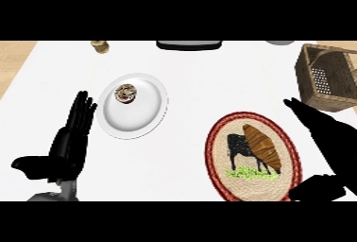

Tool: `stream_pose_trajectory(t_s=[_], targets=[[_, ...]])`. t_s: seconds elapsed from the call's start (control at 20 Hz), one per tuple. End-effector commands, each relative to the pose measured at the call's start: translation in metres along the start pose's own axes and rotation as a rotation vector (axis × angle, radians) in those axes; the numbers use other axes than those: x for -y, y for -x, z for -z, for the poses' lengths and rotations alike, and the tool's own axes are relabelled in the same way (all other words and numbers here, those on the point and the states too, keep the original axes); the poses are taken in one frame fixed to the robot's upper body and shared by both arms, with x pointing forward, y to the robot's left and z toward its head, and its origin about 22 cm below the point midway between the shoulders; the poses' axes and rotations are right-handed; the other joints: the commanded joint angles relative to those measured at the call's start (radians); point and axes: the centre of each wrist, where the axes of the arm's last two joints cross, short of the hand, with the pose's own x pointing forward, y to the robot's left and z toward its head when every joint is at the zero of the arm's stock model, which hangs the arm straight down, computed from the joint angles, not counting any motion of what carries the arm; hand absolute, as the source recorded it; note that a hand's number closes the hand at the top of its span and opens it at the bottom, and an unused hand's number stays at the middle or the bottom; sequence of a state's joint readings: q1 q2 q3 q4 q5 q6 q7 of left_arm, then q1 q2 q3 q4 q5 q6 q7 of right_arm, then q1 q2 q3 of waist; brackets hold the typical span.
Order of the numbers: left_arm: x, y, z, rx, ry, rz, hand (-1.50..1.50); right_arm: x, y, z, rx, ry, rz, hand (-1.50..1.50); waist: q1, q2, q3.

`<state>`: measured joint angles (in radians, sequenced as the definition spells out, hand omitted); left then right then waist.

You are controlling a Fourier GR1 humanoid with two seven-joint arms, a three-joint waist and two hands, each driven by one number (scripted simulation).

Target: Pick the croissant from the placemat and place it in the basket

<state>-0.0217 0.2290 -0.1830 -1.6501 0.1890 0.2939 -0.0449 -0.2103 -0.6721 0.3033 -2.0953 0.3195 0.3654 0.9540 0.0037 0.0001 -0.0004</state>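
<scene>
On the oval placemat, the croissant is lying across a printed cow picture, inside the red woven border; no writing or brand is showing anywhere. Beside it, the right hand is hovering with fingers straight, holding nothing. Toward the far right corner, the wicker basket is standing well apart. At the lower left, the left hand is resting open, near a white plate carrying a small pastry.
</scene>
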Motion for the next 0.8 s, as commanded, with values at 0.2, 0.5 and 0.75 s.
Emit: stream_pose_trajectory(t_s=[0.2,0.5,0.75], targets=[[0.010,0.004,-0.011,0.008,-0.010,-0.014,0.00,-0.038,0.026,0.022,-0.053,-0.021,0.012,-1.50,-0.001,0.000,0.001],[0.005,0.010,0.002,-0.010,0.008,-0.003,0.00,-0.067,0.017,0.018,0.009,-0.015,0.026,-1.50,-0.005,0.000,0.000],[-0.001,0.006,-0.002,-0.011,0.000,-0.003,0.00,-0.056,0.013,0.034,-0.018,-0.002,0.002,-1.50,-0.002,0.000,0.000]])
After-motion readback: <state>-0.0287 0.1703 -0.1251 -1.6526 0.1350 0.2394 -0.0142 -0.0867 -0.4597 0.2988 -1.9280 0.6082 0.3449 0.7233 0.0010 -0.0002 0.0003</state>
